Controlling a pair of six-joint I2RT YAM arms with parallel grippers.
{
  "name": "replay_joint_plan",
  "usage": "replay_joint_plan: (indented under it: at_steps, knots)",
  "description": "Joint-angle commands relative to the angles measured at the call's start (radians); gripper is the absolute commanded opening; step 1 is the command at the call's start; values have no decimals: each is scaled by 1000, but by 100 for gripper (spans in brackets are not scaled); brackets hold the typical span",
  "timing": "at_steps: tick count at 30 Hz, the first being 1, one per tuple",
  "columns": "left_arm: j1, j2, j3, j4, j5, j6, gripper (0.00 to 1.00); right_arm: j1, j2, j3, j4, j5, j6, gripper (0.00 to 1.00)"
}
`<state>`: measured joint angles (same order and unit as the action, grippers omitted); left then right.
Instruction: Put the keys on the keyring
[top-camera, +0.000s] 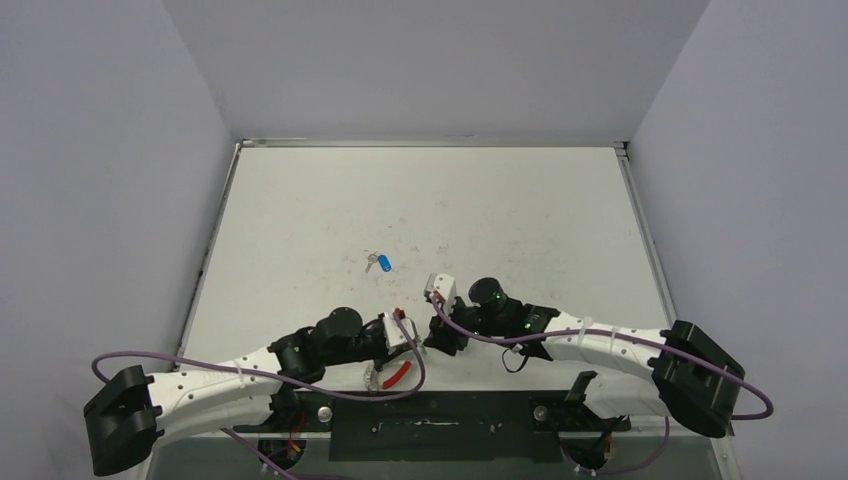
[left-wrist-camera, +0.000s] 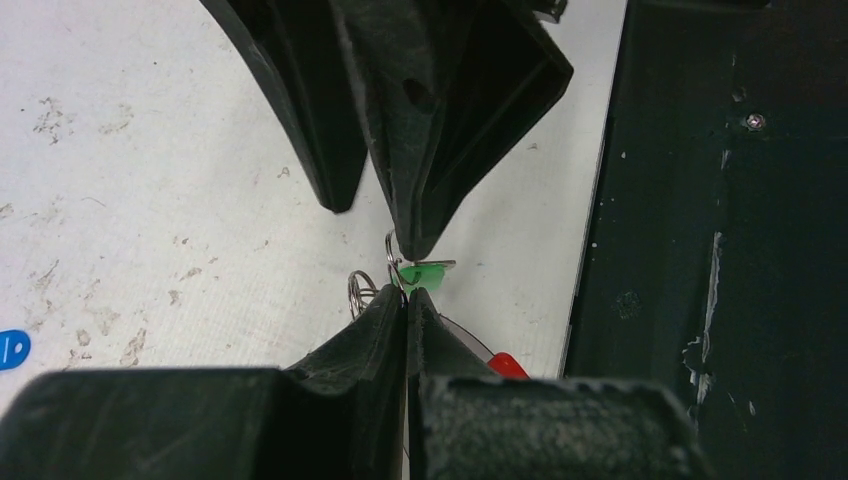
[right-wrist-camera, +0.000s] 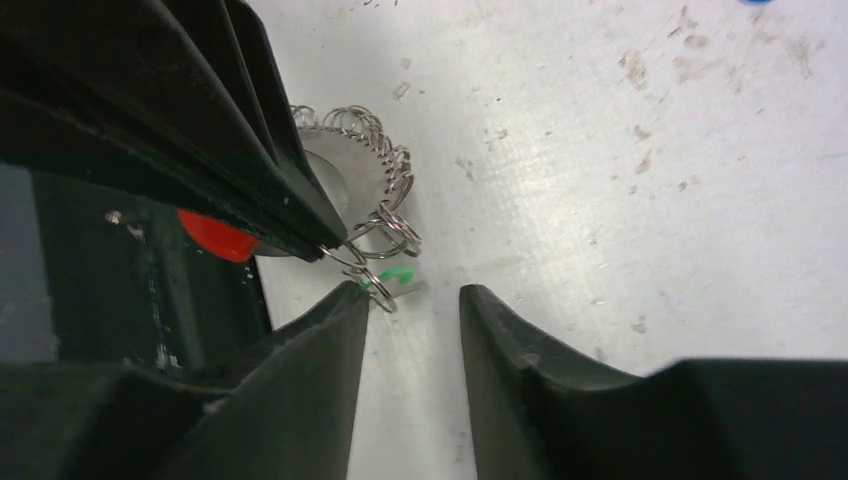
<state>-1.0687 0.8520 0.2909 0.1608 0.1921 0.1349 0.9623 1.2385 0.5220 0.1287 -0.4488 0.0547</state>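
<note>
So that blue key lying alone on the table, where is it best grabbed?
Probably take the blue key by its plastic head, coming straight down from above. It lies flat on the table, so no side approach gets under it, and the head looks bulkier than the thin silver blade.

Bright and even in the top view, lit softly from above, with faint, diffuse shadows beneath the arms on the white table (top-camera: 420, 200). Clear there, yet too coarse to resolve small detail. Near-black and short on surface detail close to the lens in both wrist views, on the left gripper (left-wrist-camera: 405, 294) and the right gripper (right-wrist-camera: 415, 292). Crisp on the scuffed tabletop beyond. Glinting along the coils of the keyring (right-wrist-camera: 375, 135), with a pale sheen of glare on the tabletop nearby. Slightly soft around the green key (left-wrist-camera: 420, 274).
</note>
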Motion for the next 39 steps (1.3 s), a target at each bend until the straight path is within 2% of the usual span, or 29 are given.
replay_joint_plan:
  at_steps: [1, 4, 7, 9, 15, 20, 27, 35, 39]
  knots:
    - [-10, -35, -5, 24, 19, -2, 0, -13, -106, -56, 134, -6, -8, 50]
    - [-11, -49, -10, 20, 19, 1, 0, -17, -210, -107, 168, 11, -44, 64]
    - [-13, -61, -13, 15, 27, 6, 0, -22, -288, -143, 173, 13, -102, 70]
    - [-15, -66, -15, 13, 38, 11, 0, -23, -316, -153, 165, -26, -155, 71]
    - [-16, -84, -29, 34, 86, 31, 0, -22, -343, -191, 234, -169, -310, 63]
    - [-19, -96, -41, 59, 117, 44, 0, -19, -300, -197, 291, -286, -394, 54]
    - [-23, -99, -42, 63, 128, 48, 0, 7, -179, -180, 354, -304, -397, 44]
    - [-29, -99, -42, 64, 124, 45, 0, 21, -85, -186, 445, -306, -378, 40]
    - [-31, -100, -42, 64, 121, 44, 0, 26, -66, -180, 466, -328, -371, 32]
